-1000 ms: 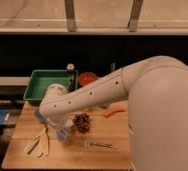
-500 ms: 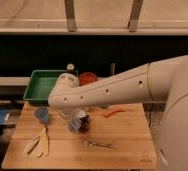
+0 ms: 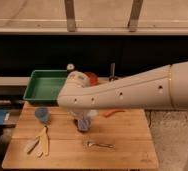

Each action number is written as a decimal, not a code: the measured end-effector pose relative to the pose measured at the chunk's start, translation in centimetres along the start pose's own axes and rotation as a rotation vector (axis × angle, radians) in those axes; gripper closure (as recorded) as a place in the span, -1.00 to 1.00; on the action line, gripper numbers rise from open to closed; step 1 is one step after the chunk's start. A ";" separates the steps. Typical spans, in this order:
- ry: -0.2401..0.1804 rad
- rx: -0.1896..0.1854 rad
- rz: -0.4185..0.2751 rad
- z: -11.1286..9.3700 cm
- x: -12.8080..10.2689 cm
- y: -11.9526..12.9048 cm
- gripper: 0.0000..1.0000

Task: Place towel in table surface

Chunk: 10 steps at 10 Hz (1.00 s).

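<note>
My arm reaches in from the right across the wooden table (image 3: 127, 135). Its wrist hangs over the table's middle. The gripper (image 3: 83, 120) points down below the wrist, well above the table top. A small dark crumpled thing (image 3: 82, 126) lies right under it, mostly hidden by the gripper. I cannot tell for sure what it is, nor whether the gripper touches it.
A green tray (image 3: 44, 86) stands at the back left, with a red bowl (image 3: 93, 77) and a white bottle (image 3: 71, 67) beside it. A blue cup (image 3: 42, 115), wooden utensils (image 3: 39, 143), a metal fork (image 3: 99, 145) and an orange piece (image 3: 113, 113) lie on the table.
The arm has swung and lifted, so the wrist now sits higher over the table's middle. The dark thing that showed earlier is now mostly covered by the gripper.
</note>
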 end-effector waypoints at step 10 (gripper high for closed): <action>0.136 0.033 0.316 4.9 12.0 -10.6 1.00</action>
